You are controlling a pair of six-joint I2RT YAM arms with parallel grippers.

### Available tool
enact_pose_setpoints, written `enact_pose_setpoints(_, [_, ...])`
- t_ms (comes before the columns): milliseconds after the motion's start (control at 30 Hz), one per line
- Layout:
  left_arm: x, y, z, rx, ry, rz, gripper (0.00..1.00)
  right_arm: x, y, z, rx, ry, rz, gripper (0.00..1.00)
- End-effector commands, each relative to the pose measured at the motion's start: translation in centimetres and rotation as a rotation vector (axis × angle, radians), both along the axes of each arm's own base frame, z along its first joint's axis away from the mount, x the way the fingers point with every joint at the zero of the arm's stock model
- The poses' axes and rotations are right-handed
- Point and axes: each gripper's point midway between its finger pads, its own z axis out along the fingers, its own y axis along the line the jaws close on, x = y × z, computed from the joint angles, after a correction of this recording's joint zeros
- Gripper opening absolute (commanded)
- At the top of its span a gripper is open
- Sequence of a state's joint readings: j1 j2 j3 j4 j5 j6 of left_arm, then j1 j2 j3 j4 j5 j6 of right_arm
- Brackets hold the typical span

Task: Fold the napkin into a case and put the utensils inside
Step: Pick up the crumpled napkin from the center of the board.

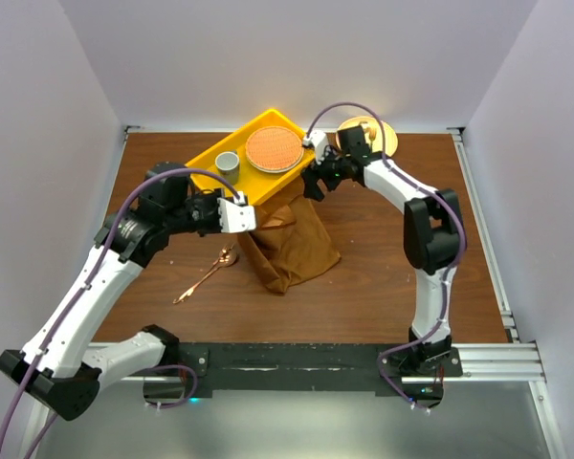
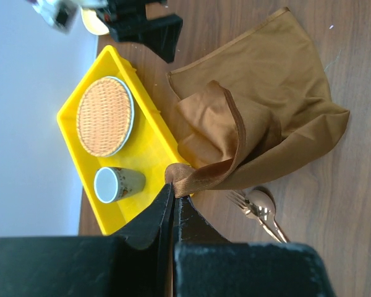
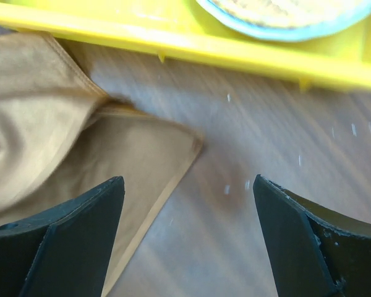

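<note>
The rust-brown napkin [image 1: 292, 244] lies rumpled and partly doubled over on the wooden table; no case is in view. My left gripper [image 1: 252, 218] is shut on one hemmed corner of the napkin [image 2: 179, 179], lifted beside the yellow tray. My right gripper [image 1: 316, 184] hovers open over the cloth's far corner [image 3: 188, 145]; that corner lies flat between its fingers, apart from both. The copper spoon [image 1: 210, 273] lies left of the cloth. In the left wrist view the spoon [image 2: 264, 203] rests beside a fork [image 2: 240, 200].
A yellow tray [image 1: 203, 160] at the back holds a woven mat on a plate [image 1: 274, 148] and a small cup [image 1: 228, 163]. A round wooden plate [image 1: 383, 134] sits at the back right. The tray's rim [image 3: 235, 55] runs just beyond my right fingers.
</note>
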State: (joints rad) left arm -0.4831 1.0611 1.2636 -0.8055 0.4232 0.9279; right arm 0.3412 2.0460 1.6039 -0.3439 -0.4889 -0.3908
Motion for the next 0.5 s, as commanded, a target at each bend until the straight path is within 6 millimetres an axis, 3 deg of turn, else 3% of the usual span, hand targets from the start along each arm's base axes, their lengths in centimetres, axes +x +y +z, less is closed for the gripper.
enact_pose_setpoints(0, [-0.5, 0.1, 1.2, 0.000, -0.058, -0.033, 0.00, 1.4, 3.0, 0.8, -0.012, -0.109, 0.168, 0.89])
enact_pose_setpoints(33, [-0.5, 0.2, 1.2, 0.006, -0.057, -0.031, 0.00, 1.5, 3.3, -0.7, -0.021, -0.084, 0.180, 0.89])
enact_pose_setpoints(100, [-0.5, 0.3, 0.8, 0.020, -0.048, -0.031, 0.00, 1.9, 3.8, -0.8, -0.031, -0.091, 0.205, 0.88])
enact_pose_setpoints(367, [-0.2, 0.5, 0.4, 0.033, -0.042, -0.016, 0.00, 1.2, 4.3, -4.9, -0.154, -0.084, 0.293, 0.74])
enact_pose_setpoints(467, [-0.2, 0.7, 0.3, 0.035, -0.042, -0.001, 0.00, 0.9, 3.6, -5.0, -0.190, -0.083, 0.315, 0.50])
